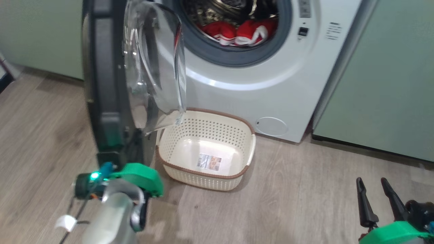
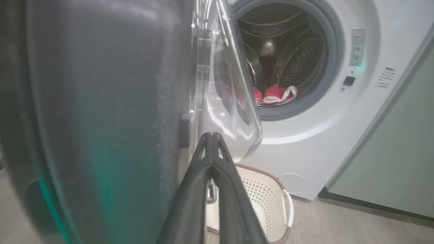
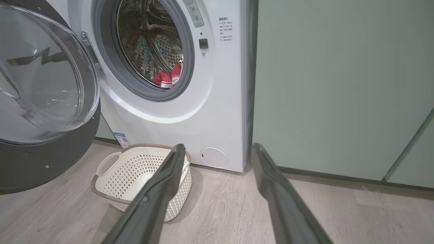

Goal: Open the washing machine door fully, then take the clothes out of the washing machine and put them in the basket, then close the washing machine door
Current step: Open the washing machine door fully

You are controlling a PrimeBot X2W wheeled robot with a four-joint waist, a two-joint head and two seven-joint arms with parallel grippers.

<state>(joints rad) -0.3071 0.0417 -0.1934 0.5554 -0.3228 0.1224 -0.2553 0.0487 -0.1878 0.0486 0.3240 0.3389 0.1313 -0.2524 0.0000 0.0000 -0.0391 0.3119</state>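
The washing machine door (image 1: 101,84) stands swung out edge-on at the left of the head view, its glass bowl (image 1: 156,67) bulging toward the white washing machine (image 1: 271,84). Red clothes (image 1: 240,32) with white trim lie at the front of the steel drum (image 2: 288,51). The cream basket (image 1: 206,149) sits empty on the floor below the opening. My left gripper (image 2: 212,135) is shut with nothing between its fingers, its tips close against the door's inner side, beside the glass. My right gripper (image 1: 371,184) hangs open low at the right, well away from the machine.
Pale green cabinets (image 1: 383,84) flank the machine on the right and another (image 1: 40,34) stands behind the door on the left. A small round cover (image 1: 271,126) sits low on the machine's front. Wood floor (image 1: 305,196) stretches between the basket and my right gripper.
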